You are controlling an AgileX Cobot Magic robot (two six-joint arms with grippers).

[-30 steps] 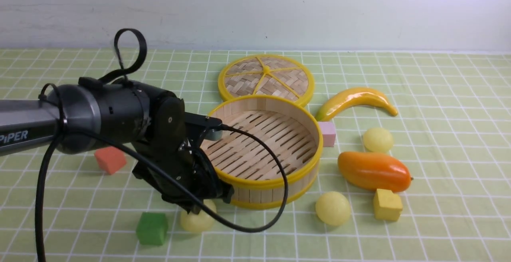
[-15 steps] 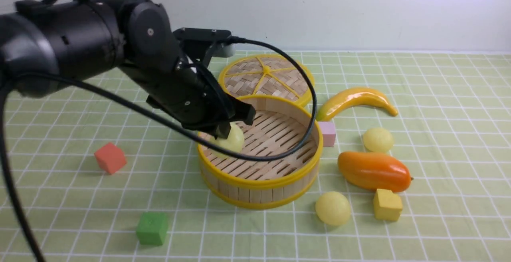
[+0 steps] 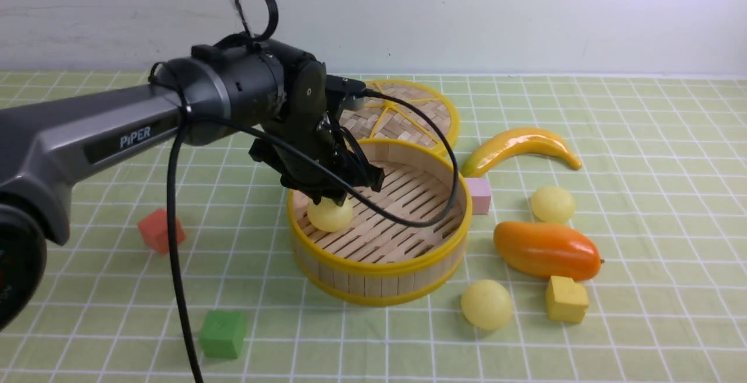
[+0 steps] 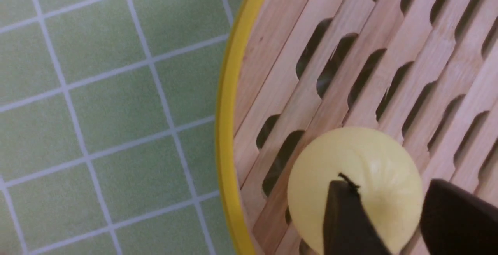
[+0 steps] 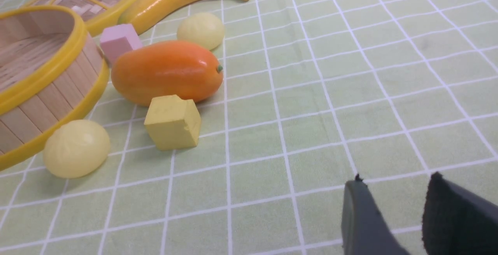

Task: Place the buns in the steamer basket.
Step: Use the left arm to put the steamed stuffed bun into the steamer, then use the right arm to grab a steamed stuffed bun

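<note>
The steamer basket [image 3: 379,269] stands mid-table, its yellow rim [image 4: 225,130] running through the left wrist view. One pale-yellow bun [image 3: 330,215] rests on the slatted floor near the basket's left wall. My left gripper [image 3: 335,199] hovers just above it, open, and the bun [image 4: 362,161] shows below and between the spread fingers [image 4: 344,216]. A second bun [image 3: 487,304] lies in front of the basket at the right, a third [image 3: 553,204] beyond the mango. My right gripper [image 5: 397,179] is open over bare cloth, well to the right of those two buns [image 5: 76,148] [image 5: 201,29].
The woven lid [image 3: 408,114] lies behind the basket. A banana [image 3: 519,143], pink cube [image 3: 480,195], orange mango [image 3: 545,250] and yellow cube [image 3: 565,299] crowd the basket's right side. A red cube [image 3: 160,230] and green cube [image 3: 222,333] sit at the left front.
My left arm lifted a bun from the cloth in front of the basket, carried it over the rim and set it on the slats. Its jaws have opened.
</note>
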